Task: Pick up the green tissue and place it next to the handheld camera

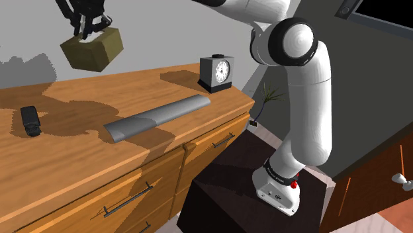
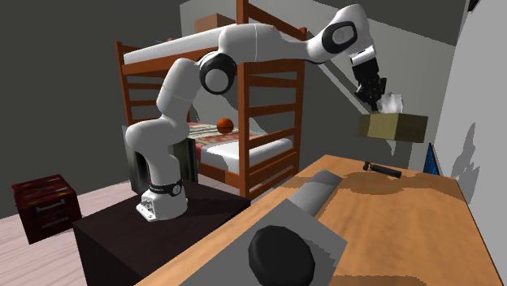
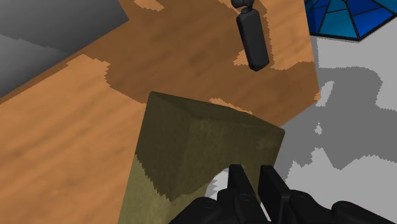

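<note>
End effector [image 1: 85, 30] was clamped narrow on the white tuft [image 2: 393, 102] atop the olive tissue box [image 1: 92, 50], hung above the surface [image 1: 73, 165], apart from the handheld camera [image 1: 30, 121]; I judged it light, that soft hold weak.

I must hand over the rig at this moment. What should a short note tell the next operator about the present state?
Gripper: shut on the tissue box, clasping the white tissue that sticks out of its top.
Tissue box: olive-green, in the air over the wooden counter.
Handheld camera: black, lying flat on the counter at the shoulder view's left, apart from the box.
Done: box grasped and off the counter.
Left: carry it toward the camera, set it down on the counter beside it, open the fingers.
</note>
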Robot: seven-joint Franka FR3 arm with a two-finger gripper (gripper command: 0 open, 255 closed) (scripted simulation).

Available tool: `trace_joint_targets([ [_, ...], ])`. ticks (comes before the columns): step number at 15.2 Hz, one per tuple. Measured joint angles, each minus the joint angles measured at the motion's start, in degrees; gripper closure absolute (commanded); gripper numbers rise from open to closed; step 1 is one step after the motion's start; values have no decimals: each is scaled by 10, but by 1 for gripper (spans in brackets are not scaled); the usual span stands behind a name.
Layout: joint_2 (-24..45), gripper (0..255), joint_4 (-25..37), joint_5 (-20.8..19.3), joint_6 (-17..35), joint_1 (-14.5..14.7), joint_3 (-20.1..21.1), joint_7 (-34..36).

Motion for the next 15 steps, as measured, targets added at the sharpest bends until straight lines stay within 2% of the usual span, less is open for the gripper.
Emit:
trace_joint_targets([
  [15, -18, 255, -152, -4, 127, -40, -1, 26],
])
